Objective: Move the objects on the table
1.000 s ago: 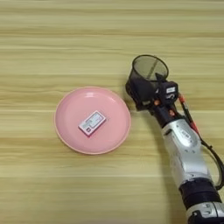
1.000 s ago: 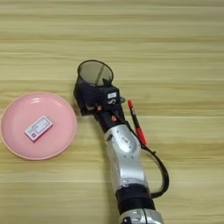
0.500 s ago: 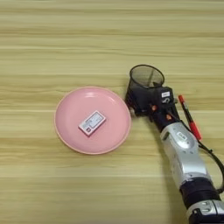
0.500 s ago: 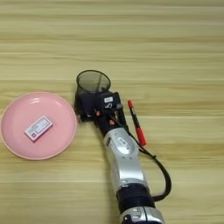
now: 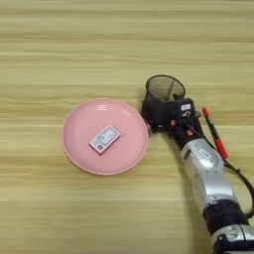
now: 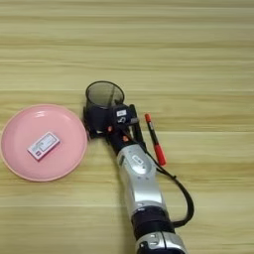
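Right gripper [image 5: 158, 113] with its two black fingers sits pressed against the near side of the black wire-mesh cylindrical cup [image 5: 165, 91], and the fingers look wrapped round the cup's lower wall, though how wide they stand I cannot tell from up here. Silver forearm [image 5: 208, 173] reaches in from the near right corner, running up and left toward the cup. That cup stands upright on the wide light wooden table [image 5: 74, 44], just right of the round pink plate [image 5: 79, 124], its base close to the plate's right rim. On the plate, near its middle, lies the small flat white-and-red rectangular packet [image 5: 104, 139], turned at a slant. Over on the right of the arm, the slim red-and-black pen [image 5: 214, 133] lies flat on the wood, running near to far, just beside the wrist. A black cable [image 6: 184, 198] loops out from the forearm's right side.
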